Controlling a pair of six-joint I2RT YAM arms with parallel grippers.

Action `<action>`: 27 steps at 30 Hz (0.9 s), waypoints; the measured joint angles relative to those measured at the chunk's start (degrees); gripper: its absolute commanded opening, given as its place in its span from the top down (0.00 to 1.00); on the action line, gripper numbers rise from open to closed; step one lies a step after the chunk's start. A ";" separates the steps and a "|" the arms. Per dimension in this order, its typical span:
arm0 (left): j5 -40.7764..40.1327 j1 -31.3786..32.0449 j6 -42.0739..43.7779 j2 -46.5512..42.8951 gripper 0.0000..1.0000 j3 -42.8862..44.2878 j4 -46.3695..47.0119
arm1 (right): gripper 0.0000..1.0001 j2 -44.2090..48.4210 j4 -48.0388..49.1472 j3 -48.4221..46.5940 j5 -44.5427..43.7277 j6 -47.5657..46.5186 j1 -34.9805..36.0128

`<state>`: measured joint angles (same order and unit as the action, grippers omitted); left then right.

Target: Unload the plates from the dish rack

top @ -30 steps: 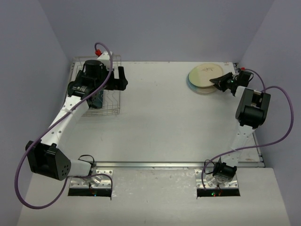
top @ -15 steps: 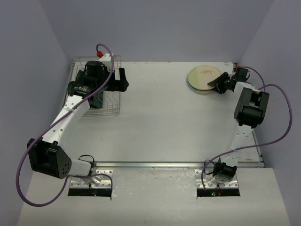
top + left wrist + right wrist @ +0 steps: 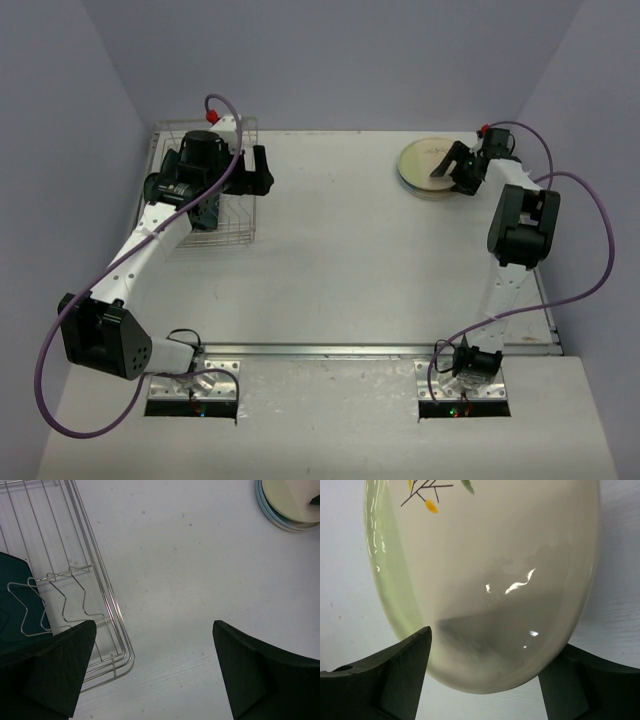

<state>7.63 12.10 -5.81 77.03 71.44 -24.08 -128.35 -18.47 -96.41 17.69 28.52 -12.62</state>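
Note:
A stack of round cream plates point(image 3: 423, 164) lies on the table at the back right; the top plate point(image 3: 490, 580) carries a small twig pattern. My right gripper point(image 3: 450, 172) hovers at the stack's right rim, open, its fingers point(image 3: 395, 670) standing on either side of the plate's near edge without pinching it. The dish rack point(image 3: 228, 228) stands at the back left with a dark teal plate point(image 3: 15, 605) upright in its slot wires. My left gripper point(image 3: 152, 670) hangs open above the rack's right edge point(image 3: 107, 605), holding nothing.
The cream and pale blue stack point(image 3: 287, 505) shows at the left wrist view's top right corner. Purple cables loop from both arms. Grey walls close in the table on the left, back and right.
My right gripper has swung left over the stack and gone from shut to open, leaving the cream plate on the stack. The left arm has barely moved.

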 measured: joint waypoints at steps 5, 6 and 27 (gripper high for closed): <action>-1.48 0.00 -0.05 0.00 0.00 0.00 0.00 | 0.18 -0.10 -5.08 -2.55 -5.19 -3.37 1.85; -1.80 0.00 -0.05 0.00 0.00 0.00 0.00 | 0.17 -0.10 -5.63 -2.83 -6.06 -3.86 2.12; -9.10 0.00 -0.03 0.96 0.00 1.33 -1.53 | 0.14 -4.53 -13.55 -8.49 -10.06 -10.87 3.17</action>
<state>-1.47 12.10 -5.85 78.00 72.77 -25.61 -132.88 -32.02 -104.91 7.63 17.65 -9.45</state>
